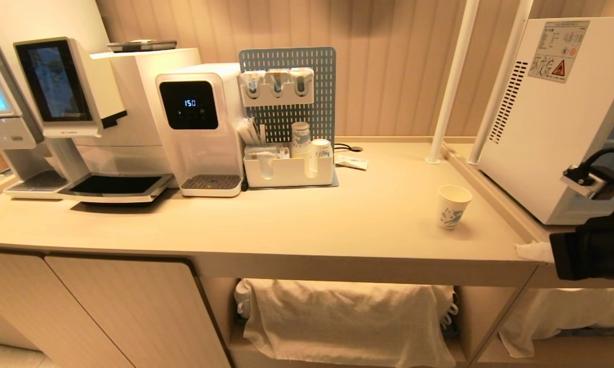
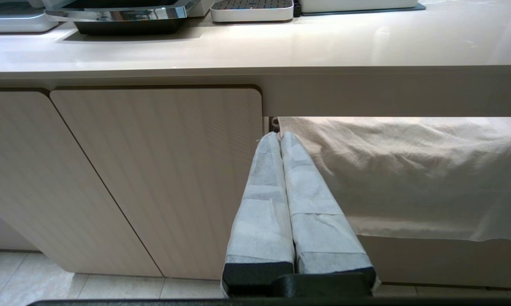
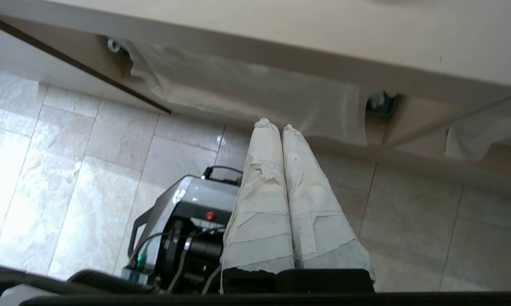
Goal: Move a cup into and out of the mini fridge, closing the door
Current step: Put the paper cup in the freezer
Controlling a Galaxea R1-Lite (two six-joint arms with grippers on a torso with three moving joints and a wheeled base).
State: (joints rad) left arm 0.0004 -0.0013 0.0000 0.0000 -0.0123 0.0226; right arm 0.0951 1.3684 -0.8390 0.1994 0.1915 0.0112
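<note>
Where the head view looks down across the table (image 1: 286, 225), you find the cup (image 1: 452, 205) standing upright and alone near the table's right end, its blue print facing you. Just beside it, on a lower ledge to the right, sits the mini fridge (image 1: 547, 117), showing you its white side panel with vent slots and a warning label; its door cannot be made out from this angle. The right arm (image 1: 595, 230) enters at the right edge in front of the fridge, with a white wrapped tip showing at the table's corner, apart from the cup. At the left stand a coffee machine (image 1: 82, 117) and a water dispenser (image 1: 199, 128); a pegboard organiser (image 1: 286, 153) with stacked cups stands behind centre. A cloth (image 1: 348, 317) hangs in the open space beneath the table.

In the left wrist view, you see the left hand (image 2: 279, 138) closed, its two wrapped fingers pressed together and empty, held below the table edge before a cabinet door (image 2: 153, 178) and the cloth.

In the right wrist view, you see the right hand (image 3: 272, 127) likewise closed and empty, pointing down toward the tiled floor (image 3: 68, 170), with the robot's base (image 3: 179, 229) below it and the table's top and front edge above.
</note>
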